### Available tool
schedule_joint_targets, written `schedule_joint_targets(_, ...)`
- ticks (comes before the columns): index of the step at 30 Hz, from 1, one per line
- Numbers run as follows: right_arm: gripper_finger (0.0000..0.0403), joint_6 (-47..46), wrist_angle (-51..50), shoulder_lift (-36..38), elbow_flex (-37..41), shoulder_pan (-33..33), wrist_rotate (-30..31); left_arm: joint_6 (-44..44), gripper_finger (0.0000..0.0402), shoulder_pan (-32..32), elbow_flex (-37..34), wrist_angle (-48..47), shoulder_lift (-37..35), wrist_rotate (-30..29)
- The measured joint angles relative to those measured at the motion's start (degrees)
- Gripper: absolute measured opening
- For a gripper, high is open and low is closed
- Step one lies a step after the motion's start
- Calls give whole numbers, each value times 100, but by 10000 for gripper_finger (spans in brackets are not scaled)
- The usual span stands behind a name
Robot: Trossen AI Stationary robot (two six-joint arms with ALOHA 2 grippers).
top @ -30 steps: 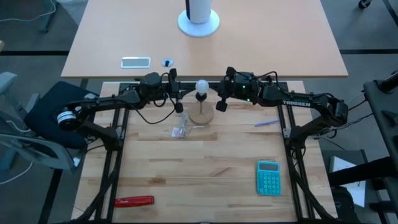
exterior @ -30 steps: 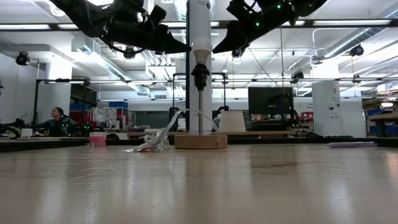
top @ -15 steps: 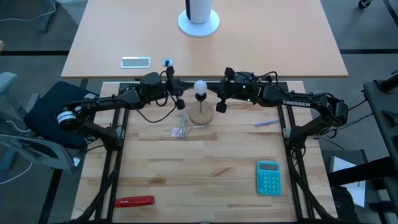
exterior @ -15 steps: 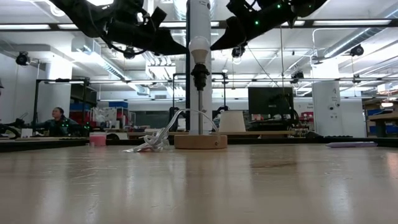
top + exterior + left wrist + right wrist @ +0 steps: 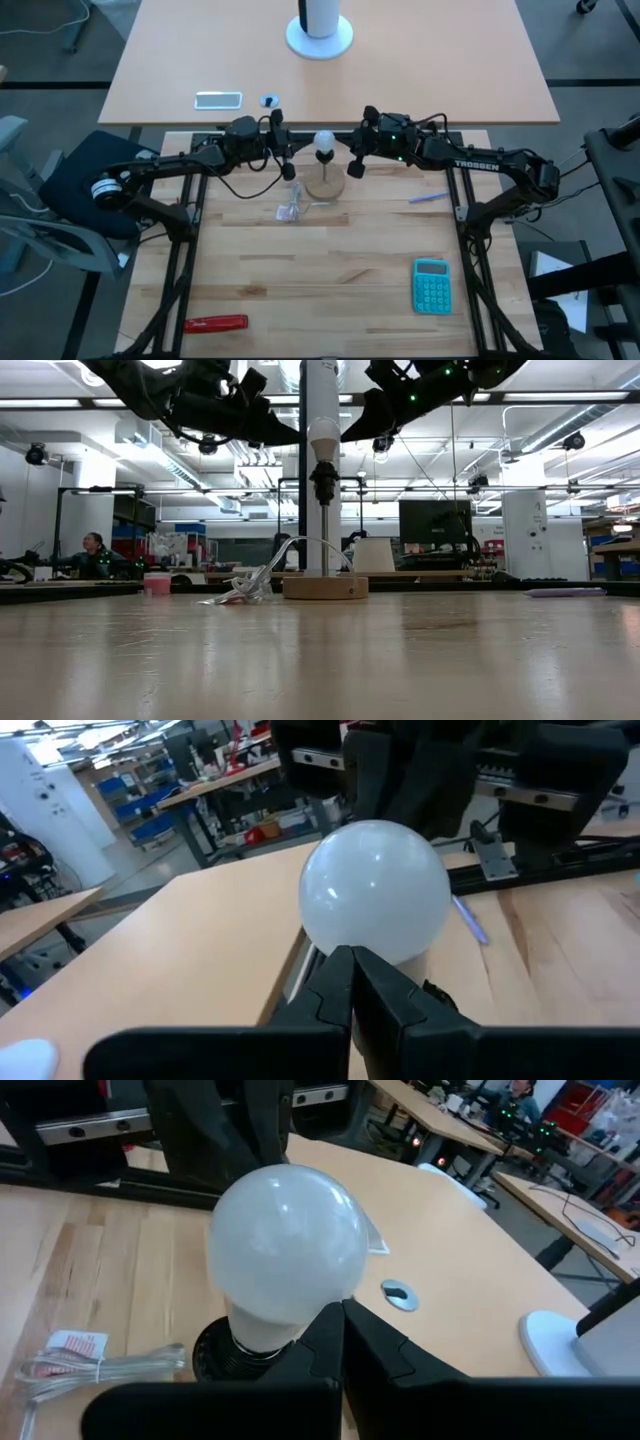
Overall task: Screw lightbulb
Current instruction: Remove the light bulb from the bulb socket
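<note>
The lightbulb (image 5: 323,141) is white and round. It stands upright with its narrow end in a black socket (image 5: 323,480) on a thin post, which rises from a round wooden disc stand (image 5: 324,186). My left gripper (image 5: 300,438) is shut and comes in level from the table's left, with its tips at the bulb's side. My right gripper (image 5: 346,436) is also shut and meets the bulb (image 5: 324,434) from the table's right. Both hang well above the table. My left gripper lays its shut fingertips (image 5: 338,982) against the bulb's lower rounded side (image 5: 372,946), just above the neck, coming level from the table's left. The bulb stays upright in its socket. My right gripper sets its shut fingertips (image 5: 322,1342) against the opposite lower side (image 5: 300,1302), slanting slightly down from the table's right.
A coiled clear power cord (image 5: 291,208) lies just left of the stand. A pen (image 5: 428,197), a teal calculator (image 5: 432,285) and a red tool (image 5: 215,323) lie nearer the front. On the far table are a white lamp base (image 5: 319,35) and a phone (image 5: 218,99).
</note>
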State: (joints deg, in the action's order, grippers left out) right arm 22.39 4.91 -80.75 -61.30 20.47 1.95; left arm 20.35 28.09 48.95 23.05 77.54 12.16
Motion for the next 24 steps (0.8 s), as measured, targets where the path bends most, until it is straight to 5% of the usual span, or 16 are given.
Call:
schedule_joint_targets(8, 0, 7, 119, -2, 0, 46, 111, -12, 0, -68, 0, 22, 2, 839)
schedule_joint_targets(19, 0, 11, 71, 11, 0, 50, 245, -12, 0, -80, 0, -13, -243, 769)
schedule_joint_targets(24, 0, -28, -136, 86, 0, 46, 252, 64, 0, -79, 0, -98, -313, -475)
